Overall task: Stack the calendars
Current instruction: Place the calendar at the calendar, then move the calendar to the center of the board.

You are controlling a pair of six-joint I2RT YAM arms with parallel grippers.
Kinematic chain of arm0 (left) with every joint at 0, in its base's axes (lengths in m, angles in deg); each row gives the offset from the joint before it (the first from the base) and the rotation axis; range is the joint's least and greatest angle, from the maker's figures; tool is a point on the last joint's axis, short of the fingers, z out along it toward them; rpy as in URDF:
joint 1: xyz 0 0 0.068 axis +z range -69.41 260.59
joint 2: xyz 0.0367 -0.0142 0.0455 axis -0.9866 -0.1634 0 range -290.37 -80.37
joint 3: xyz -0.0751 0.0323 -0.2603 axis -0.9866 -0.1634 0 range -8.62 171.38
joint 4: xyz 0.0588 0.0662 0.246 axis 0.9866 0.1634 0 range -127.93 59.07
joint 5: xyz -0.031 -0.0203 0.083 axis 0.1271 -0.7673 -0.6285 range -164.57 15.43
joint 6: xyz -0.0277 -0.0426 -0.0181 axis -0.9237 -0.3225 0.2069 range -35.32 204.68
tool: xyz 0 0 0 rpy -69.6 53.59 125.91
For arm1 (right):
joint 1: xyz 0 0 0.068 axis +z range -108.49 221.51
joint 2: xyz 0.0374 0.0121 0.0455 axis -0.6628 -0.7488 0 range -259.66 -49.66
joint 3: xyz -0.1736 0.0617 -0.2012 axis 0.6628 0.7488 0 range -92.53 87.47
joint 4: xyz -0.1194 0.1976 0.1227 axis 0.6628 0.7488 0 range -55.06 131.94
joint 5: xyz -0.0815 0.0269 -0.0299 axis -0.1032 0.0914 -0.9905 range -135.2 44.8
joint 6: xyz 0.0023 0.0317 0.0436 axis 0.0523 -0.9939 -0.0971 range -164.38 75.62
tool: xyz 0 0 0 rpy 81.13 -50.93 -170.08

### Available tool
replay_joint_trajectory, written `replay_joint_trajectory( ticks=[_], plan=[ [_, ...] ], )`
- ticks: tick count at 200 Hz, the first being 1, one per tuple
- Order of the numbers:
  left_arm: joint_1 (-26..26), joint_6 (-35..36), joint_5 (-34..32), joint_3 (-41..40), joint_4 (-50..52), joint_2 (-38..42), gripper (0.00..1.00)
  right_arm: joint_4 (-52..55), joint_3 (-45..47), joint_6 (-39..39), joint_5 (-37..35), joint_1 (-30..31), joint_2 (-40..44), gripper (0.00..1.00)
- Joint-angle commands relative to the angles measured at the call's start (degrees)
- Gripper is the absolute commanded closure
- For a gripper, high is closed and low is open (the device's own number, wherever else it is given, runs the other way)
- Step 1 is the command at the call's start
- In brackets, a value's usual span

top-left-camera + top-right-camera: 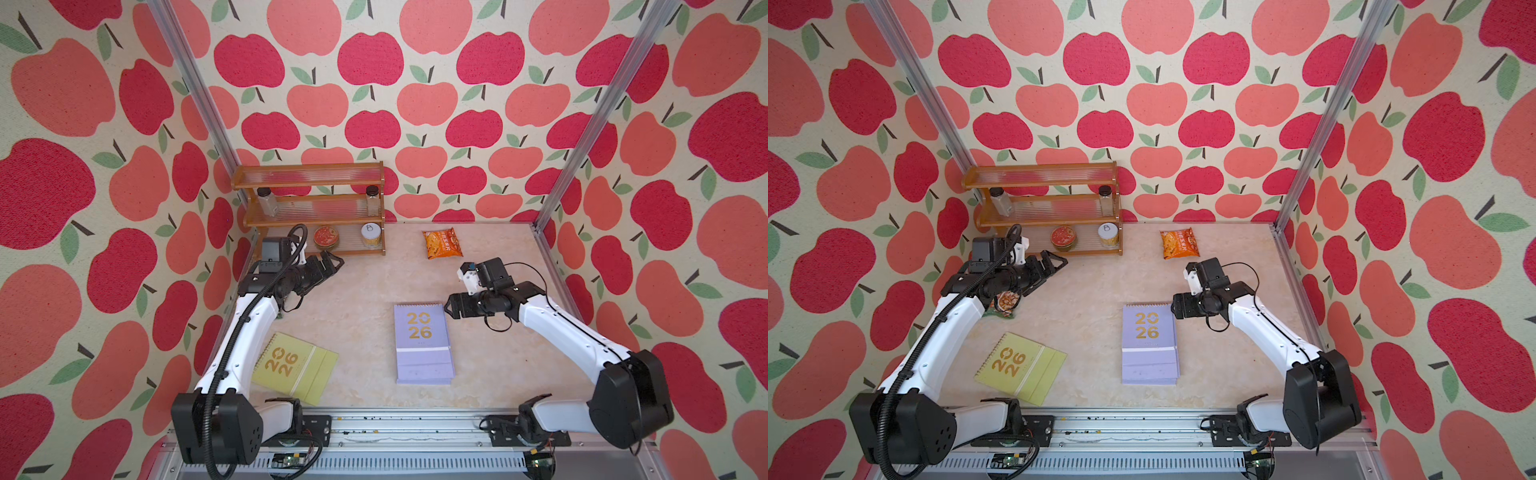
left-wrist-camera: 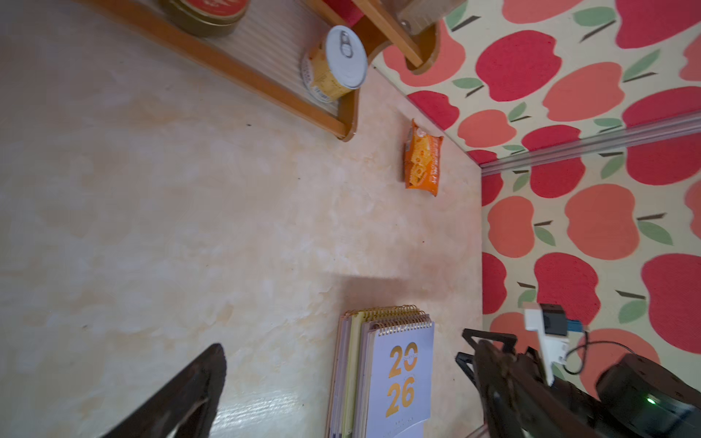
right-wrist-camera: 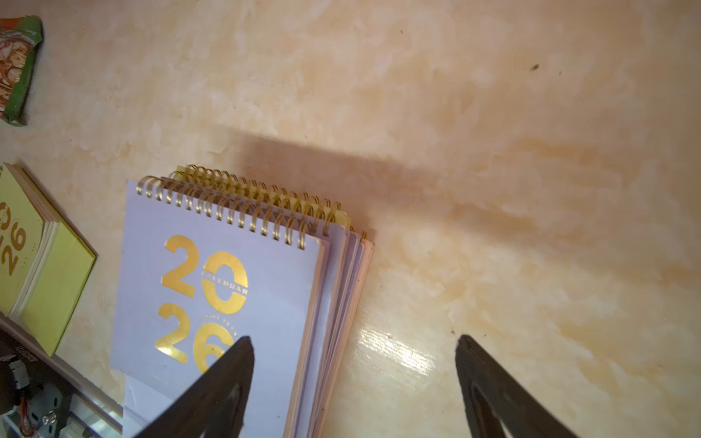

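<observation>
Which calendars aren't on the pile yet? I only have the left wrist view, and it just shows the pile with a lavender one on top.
Observer: One yellow-green calendar lies alone on the table, apart from the stack, beside the left arm.
Operator: Is the right tool gripping anything?
Observer: No. The right wrist view shows the right tool open, one finger over the lavender cover, the other over bare table.
Operator: Anything else by the left arm?
Observer: A green snack packet lies partly under it in a top view.
</observation>
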Motion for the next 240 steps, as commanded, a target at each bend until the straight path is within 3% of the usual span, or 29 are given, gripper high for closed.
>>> replay_joint_trajectory(
  ticks=[1,54,105,171,240],
  plan=[
    [1.3,-1.6,-9.5,0.8,17.4,-1.0,0.01,0.2,-6.5,4.9,-2.5,4.1,-4.2,0.14],
    [0.7,-6.5,-18.3,-3.9,23.4,1.6,0.01,0.2,-24.3,4.1,9.8,13.4,-21.0,0.14],
    [2.8,-7.9,-17.6,-10.3,20.3,3.2,0.01,1.3,-37.1,4.1,15.9,23.3,-35.6,0.15],
    [4.3,-11.6,-16.1,-20.3,11.3,4.4,0.01,-2.0,-38.4,-1.2,30.0,25.8,-43.5,0.17],
    [4.6,-13.7,-13.2,-27.8,0.7,4.2,0.01,-5.8,-37.6,-6.2,37.9,27.7,-47.3,0.19]
  ],
)
